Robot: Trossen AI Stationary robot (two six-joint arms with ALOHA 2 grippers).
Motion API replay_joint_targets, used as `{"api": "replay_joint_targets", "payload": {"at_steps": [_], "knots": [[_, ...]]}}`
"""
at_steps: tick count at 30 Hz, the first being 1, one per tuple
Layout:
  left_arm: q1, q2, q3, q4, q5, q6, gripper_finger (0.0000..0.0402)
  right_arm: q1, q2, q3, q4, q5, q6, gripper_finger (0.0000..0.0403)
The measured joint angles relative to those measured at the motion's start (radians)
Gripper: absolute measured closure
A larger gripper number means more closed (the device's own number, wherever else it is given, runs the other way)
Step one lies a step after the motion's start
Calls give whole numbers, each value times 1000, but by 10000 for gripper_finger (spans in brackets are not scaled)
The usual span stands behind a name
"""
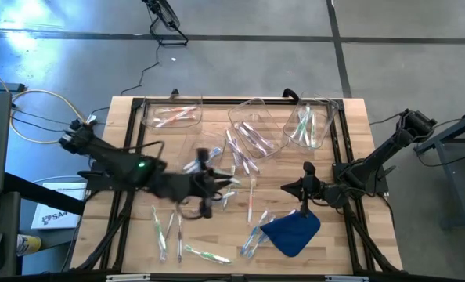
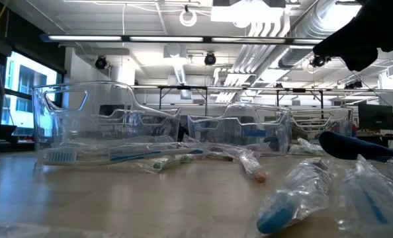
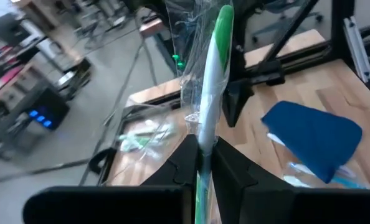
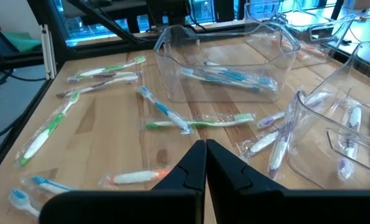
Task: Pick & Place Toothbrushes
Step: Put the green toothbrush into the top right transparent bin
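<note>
The left gripper (image 3: 200,163) is closed on a green-and-white toothbrush in a clear wrapper (image 3: 211,81), which stands up between its two dark fingers (image 3: 184,155) in the left wrist view; in the high view this gripper (image 1: 215,186) sits over the wooden table (image 1: 131,235), on the left side of the blue cloth (image 1: 292,232) and well apart from it. The right gripper (image 4: 205,163) has its fingers pressed together with nothing between them, and in the high view it (image 1: 304,188) is just behind the blue cloth. Three clear plastic bins stand along the far edge of the table beyond the cloth: the left bin (image 1: 171,115) holds a few toothbrushes, the middle bin (image 1: 255,128) is tilted with wrapped brushes in it, and the right bin (image 1: 309,124) holds green ones. Loose wrapped toothbrushes (image 1: 168,229) lie scattered on the wood to the left of the cloth, and a blue-accented pair (image 1: 254,238) lies touching the cloth's left edge. In the right wrist view a green brush (image 4: 200,122) and a blue brush (image 4: 163,110) lie crossed on the table in front of a bin (image 4: 224,59). In the low view a wrapped blue brush (image 2: 296,192) lies near the camera, with the cloth (image 2: 355,145) behind it.
</note>
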Motion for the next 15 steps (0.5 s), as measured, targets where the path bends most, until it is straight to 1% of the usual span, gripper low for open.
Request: {"api": "replay_joint_targets", "payload": {"at_steps": [3, 8, 12, 15], "knots": [[73, 39, -22, 117, 108, 78, 379, 0, 0, 0, 4, 3, 0, 399], [165, 106, -29, 240, 254, 168, 379, 0, 0, 0, 12, -1, 4, 399], [221, 152, -29, 306, 361, 175, 379, 0, 0, 0, 43, -4, -18, 399], [256, 172, -29, 342, 411, 127, 379, 0, 0, 0, 94, -3, -133, 399]]}}
